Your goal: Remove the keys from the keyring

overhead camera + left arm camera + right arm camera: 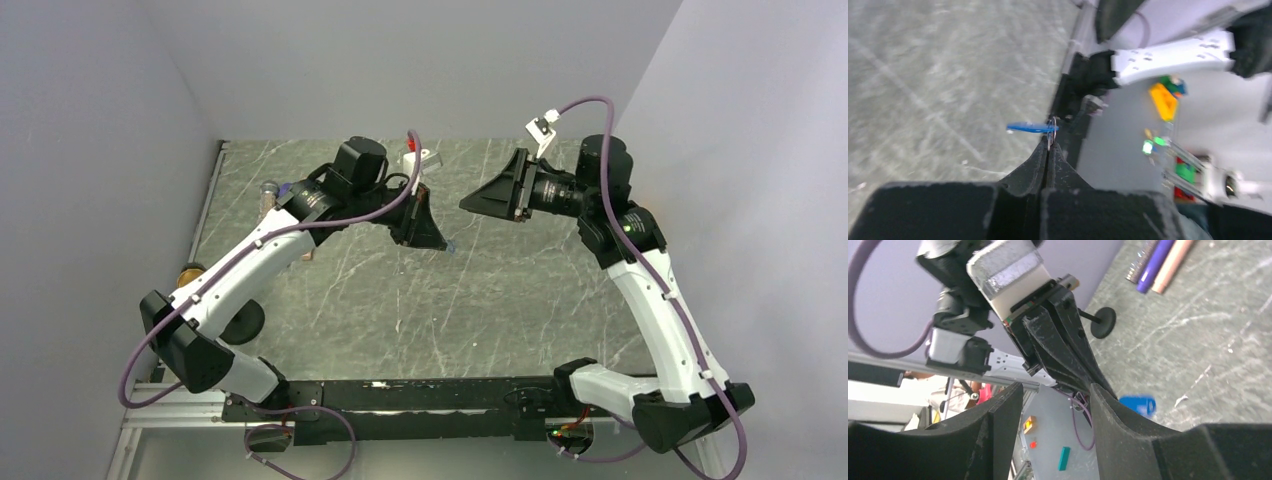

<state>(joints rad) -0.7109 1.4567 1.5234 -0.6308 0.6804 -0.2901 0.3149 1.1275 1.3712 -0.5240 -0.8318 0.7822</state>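
Left end effector [1049,152] clenched on the keyring [1052,122], over the tabletop [400,300]. Blue key [1029,128] juts from the keyring, long axis crosswise to the fingers. Right end effector [466,203] released, jaws apart, facing it. Grey veined tabletop; pale lilac walls [400,60].

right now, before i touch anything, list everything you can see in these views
key: one, bright blue head, on the keyring
keyring: one, silvery, pinched at the tips of the left claw
cylinders: three, ribbed grey, purple, peach, side by side near the left edge of the table
black disc: one, on a stem, near the same edge
brown round thing: one, left edge, unclear
table: one, grey marbled
left claw: one, black, shut on the keyring
right claw: one, black, open, empty, facing the left claw
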